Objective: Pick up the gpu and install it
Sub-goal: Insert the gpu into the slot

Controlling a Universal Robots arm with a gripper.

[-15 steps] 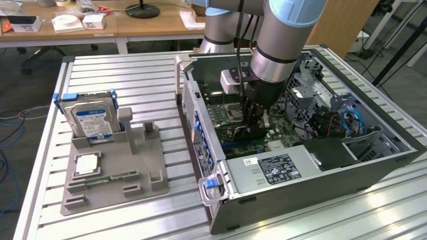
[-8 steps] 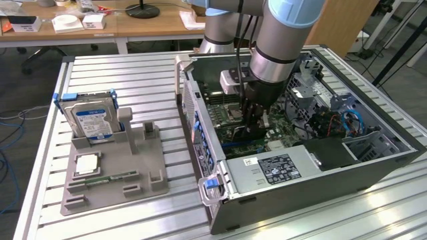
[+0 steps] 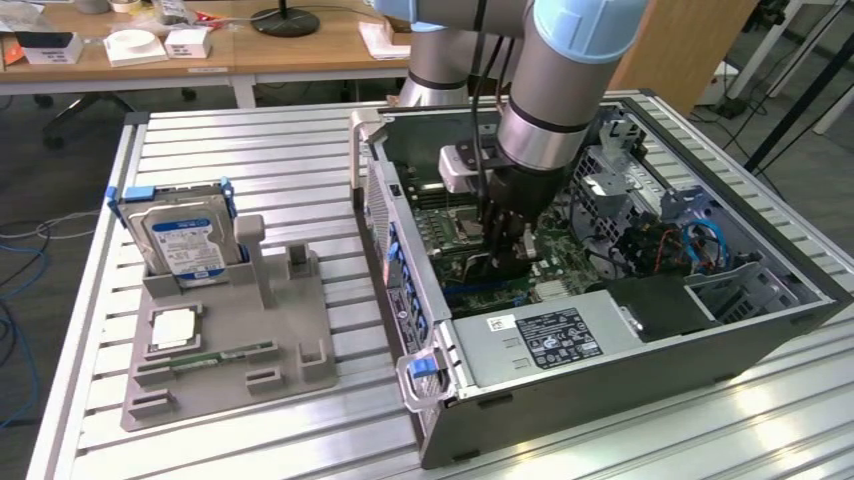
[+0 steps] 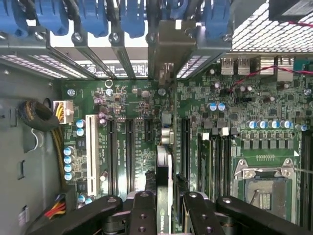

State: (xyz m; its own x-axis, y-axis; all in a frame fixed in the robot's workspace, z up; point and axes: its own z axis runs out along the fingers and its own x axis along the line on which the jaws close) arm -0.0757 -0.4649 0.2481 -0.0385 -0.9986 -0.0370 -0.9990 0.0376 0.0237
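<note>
The gripper [image 4: 166, 208] is clamped on the gpu [image 4: 165, 161], holding the card edge-on and upright above the motherboard [image 4: 132, 103] inside the open computer case [image 3: 747, 330], so its lower edge can meet an expansion slot [image 4: 185, 147].

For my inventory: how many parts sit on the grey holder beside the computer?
3: the hard drive upright at the holder's rear, a square chip before it, a memory stick nearest the camera. None seems hidden.

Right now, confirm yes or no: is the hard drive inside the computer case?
No, the hard drive stands upright in the grey holder outside the computer case.
</note>
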